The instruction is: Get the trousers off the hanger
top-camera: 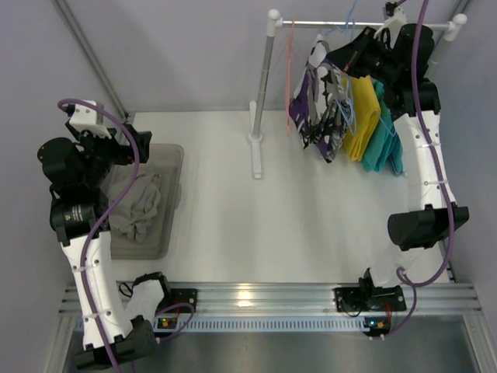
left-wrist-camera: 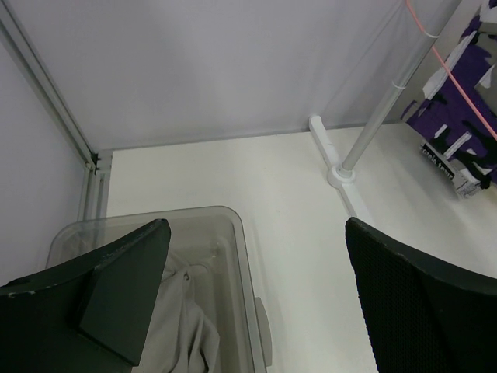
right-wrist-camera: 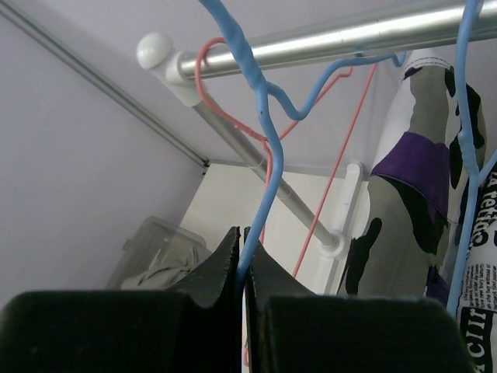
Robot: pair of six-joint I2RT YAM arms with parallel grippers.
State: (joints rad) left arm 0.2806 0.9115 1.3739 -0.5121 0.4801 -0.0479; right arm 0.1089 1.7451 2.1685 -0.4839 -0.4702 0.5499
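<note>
At the far right of the white surface (top-camera: 311,225), a metal rail (top-camera: 365,25) carries the patterned trousers (top-camera: 322,116), hung beside a yellow garment (top-camera: 363,116) and a teal garment (top-camera: 386,136). At the left, a grey bin (top-camera: 175,151) holds crumpled cloth (top-camera: 144,202). The right fingers (right-wrist-camera: 213,272) are clenched on a blue hanger (right-wrist-camera: 260,116) at the rail. The left fingers (left-wrist-camera: 128,287) are spread wide above the bin, grasping nothing.

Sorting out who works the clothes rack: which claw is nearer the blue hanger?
Right. The right claw is shut on the blue hanger under the rail; the left claw is open above the grey bin, far off to the left.
</note>
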